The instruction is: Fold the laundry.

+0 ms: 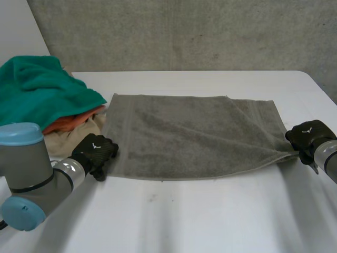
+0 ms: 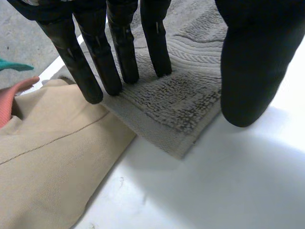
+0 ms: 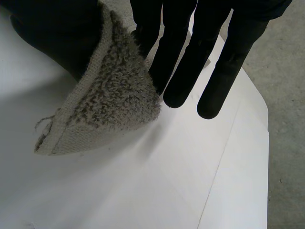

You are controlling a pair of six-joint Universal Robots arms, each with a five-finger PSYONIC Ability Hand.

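Note:
A grey towel (image 1: 195, 134) lies spread flat across the middle of the white table (image 1: 210, 216). My left hand (image 1: 95, 152) is at its near left corner. In the left wrist view the straight fingers (image 2: 124, 52) rest their tips on the towel corner (image 2: 186, 100), the thumb (image 2: 252, 62) stands apart beside it, and the corner lies flat: the hand is open. My right hand (image 1: 308, 137) is at the near right corner. In the right wrist view that corner (image 3: 109, 105) is lifted off the table and pinched between thumb (image 3: 57, 33) and fingers (image 3: 190, 62).
A laundry pile sits at the table's left: a teal towel (image 1: 37, 89) on top, an orange cloth (image 1: 73, 122) and a beige cloth (image 1: 66, 138) beneath. The beige cloth (image 2: 47, 157) touches the grey towel's left edge. The table's right edge runs just beyond my right hand.

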